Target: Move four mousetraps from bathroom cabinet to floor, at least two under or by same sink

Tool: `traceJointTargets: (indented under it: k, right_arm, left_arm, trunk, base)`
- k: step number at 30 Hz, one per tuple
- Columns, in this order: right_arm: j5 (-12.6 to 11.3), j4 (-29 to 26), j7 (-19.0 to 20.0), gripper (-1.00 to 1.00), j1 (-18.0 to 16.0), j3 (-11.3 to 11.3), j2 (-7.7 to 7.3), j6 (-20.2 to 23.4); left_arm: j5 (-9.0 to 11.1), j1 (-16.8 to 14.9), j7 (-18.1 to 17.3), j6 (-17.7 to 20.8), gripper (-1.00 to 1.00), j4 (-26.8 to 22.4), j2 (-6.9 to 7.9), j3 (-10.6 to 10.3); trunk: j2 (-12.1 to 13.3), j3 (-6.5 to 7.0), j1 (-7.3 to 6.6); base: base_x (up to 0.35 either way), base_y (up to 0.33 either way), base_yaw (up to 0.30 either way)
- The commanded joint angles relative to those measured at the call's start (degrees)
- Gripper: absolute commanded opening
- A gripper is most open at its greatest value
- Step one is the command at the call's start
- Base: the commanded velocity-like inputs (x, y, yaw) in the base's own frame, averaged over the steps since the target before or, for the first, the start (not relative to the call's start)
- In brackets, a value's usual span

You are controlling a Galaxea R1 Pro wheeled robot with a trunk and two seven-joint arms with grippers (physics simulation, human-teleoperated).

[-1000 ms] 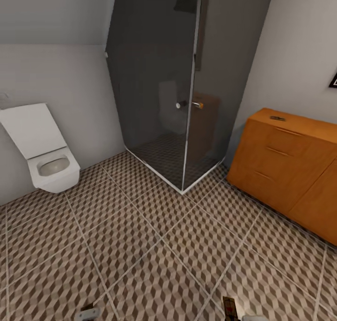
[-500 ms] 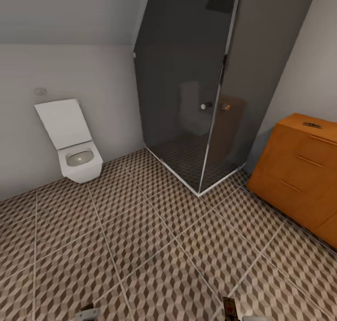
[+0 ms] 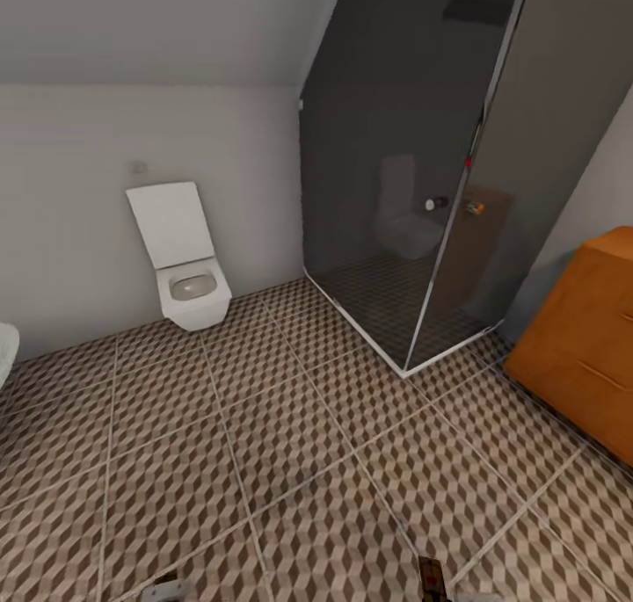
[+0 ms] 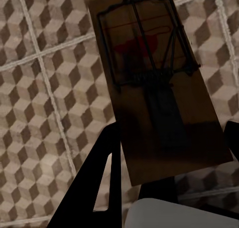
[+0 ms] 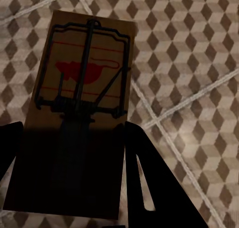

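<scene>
Cube-patterned bathroom floor (image 3: 290, 444) spreads under us, with a white toilet (image 3: 189, 272) at left, the glass shower (image 3: 413, 189) in the middle and the orange cabinet (image 3: 589, 356) at right. Our left gripper (image 4: 169, 148) clamps one mousetrap (image 4: 154, 83) flat between its fingers, above the tiles. Our right gripper (image 5: 69, 153) grips another mousetrap (image 5: 79, 108) likewise.

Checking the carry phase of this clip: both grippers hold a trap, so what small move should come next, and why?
Probably keep turning the base leftward to find the sink. Each gripper carries a tan wooden mousetrap above the cube-patterned tiled floor, and the white square toilet and dark glass shower lie ahead.
</scene>
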Motion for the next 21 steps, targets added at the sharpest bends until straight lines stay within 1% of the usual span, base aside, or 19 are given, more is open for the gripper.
traceJointTargets:
  k: [1, 21]
  right_arm:
    - [-0.38, 0.02, 0.10, -1.00, -0.01, 0.06, -0.01, -0.18]
    - [-0.38, 0.06, 0.10, -1.00, -0.03, 0.09, -0.01, -0.18]
  left_arm:
    - [0.35, -0.09, 0.00, -0.33, -1.00, 0.23, -0.03, -0.48]
    - [0.35, -0.12, -0.01, -0.33, -1.00, 0.23, -0.03, -0.48]
  trunk:
    - [-0.02, 0.00, 0.00]
    - [-0.02, 0.74, 0.00]
  base:
    - [0.000, 0.000, 0.261]
    - [0.000, 0.000, 0.260]
